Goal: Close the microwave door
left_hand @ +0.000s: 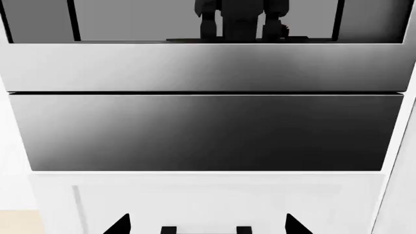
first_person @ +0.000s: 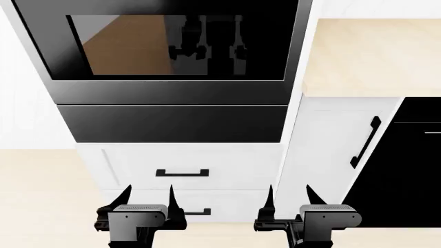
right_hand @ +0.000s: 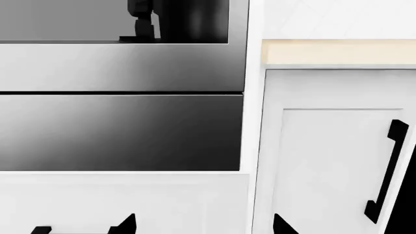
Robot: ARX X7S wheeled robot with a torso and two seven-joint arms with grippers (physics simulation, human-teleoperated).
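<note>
Both grippers are held low before a built-in oven column; the microwave cannot be identified.

A dark glass oven door [first_person: 172, 46] fills the upper centre of the head view, with a steel panel [first_person: 172, 123] directly beneath it and white drawers [first_person: 138, 163] with black handles below that. A pale wood countertop [first_person: 375, 54] is seen to the right, above a white cabinet door [first_person: 331, 150] with a vertical black handle [first_person: 365, 142]. The left gripper [first_person: 148, 199] and right gripper [first_person: 289, 199] are both shown with fingers spread apart, nothing held between them, well apart from each other.
</note>
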